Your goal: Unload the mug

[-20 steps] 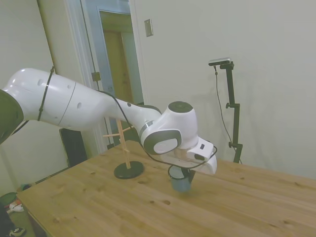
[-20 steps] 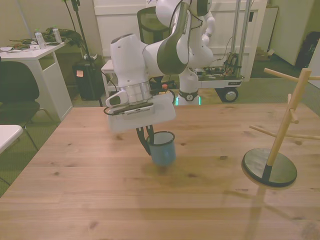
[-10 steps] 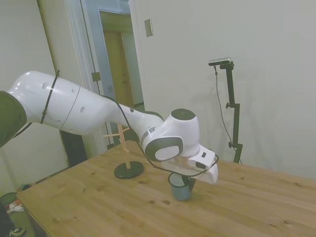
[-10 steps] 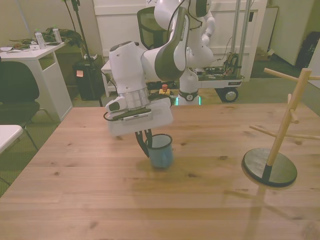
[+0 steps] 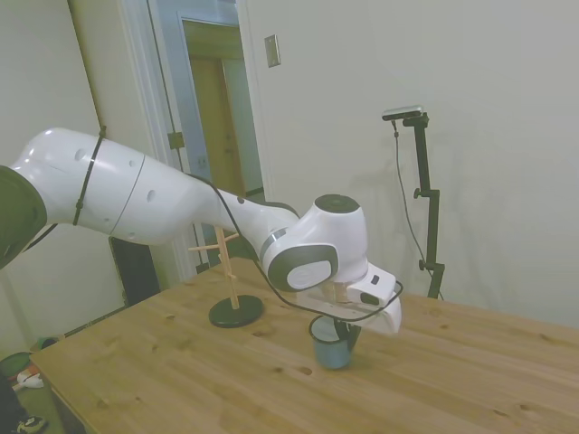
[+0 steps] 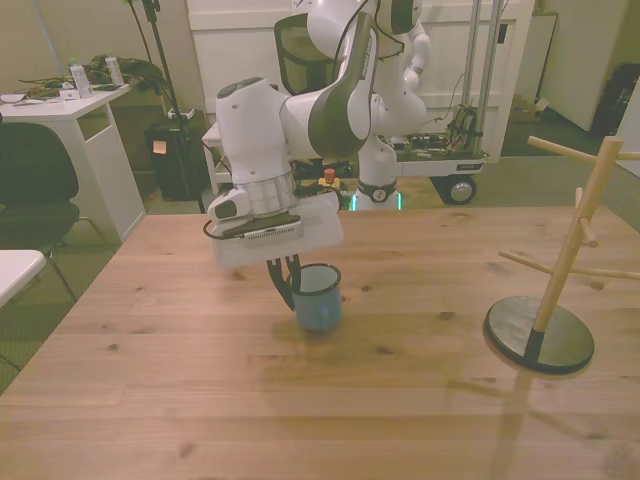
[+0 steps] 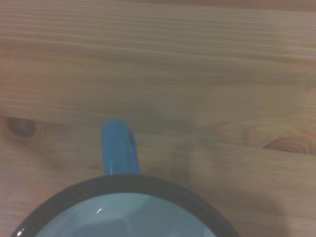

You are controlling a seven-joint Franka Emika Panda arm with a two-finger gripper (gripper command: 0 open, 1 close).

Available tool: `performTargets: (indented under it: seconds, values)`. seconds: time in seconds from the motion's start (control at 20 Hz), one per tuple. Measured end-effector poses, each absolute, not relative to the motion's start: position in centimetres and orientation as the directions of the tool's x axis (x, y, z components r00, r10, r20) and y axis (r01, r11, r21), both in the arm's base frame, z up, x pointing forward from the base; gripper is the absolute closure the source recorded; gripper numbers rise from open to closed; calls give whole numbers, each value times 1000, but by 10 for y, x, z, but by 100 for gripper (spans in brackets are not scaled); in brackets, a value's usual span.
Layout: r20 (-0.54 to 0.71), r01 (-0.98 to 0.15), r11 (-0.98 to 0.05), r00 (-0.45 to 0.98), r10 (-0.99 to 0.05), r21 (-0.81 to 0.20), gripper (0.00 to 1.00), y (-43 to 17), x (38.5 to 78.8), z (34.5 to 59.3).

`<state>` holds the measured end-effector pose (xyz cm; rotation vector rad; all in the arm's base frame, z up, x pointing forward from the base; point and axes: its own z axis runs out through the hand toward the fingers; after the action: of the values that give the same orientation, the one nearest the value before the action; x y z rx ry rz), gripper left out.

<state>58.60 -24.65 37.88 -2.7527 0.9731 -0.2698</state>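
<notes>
My jaws [image 6: 287, 285] grip the rim of the mug [image 6: 317, 298], which is held upright just above the desk [image 6: 180, 380] (handle [image 7: 118, 148] sticking outward), well apart from the wooden mug tree [image 6: 560, 270].

Wooden mug tree [image 6: 560, 270] (dark round base) on table [image 6: 200, 400]

Pale wall [image 5: 362, 81], open doorway [image 5: 217, 117], white desk [image 6: 70, 105].

obstacle: wooden mug tree [image 6: 555, 285] at front view's right, well apart from mug [image 6: 318, 297] | table [image 6: 200, 400] around mug bare
</notes>
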Motion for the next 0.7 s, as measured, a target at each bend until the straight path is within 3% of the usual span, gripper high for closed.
performTargets:
  seconds: [0.6, 0.65, 0.7]
  values:
    - [90, -619, -753, 756, -648, -224, 100, -252, 584, 372]
    - [90, -620, -752, 755, -649, -224, 0, -252, 584, 372]
    - [89, -622, -750, 753, -651, -224, 0, -252, 584, 372]
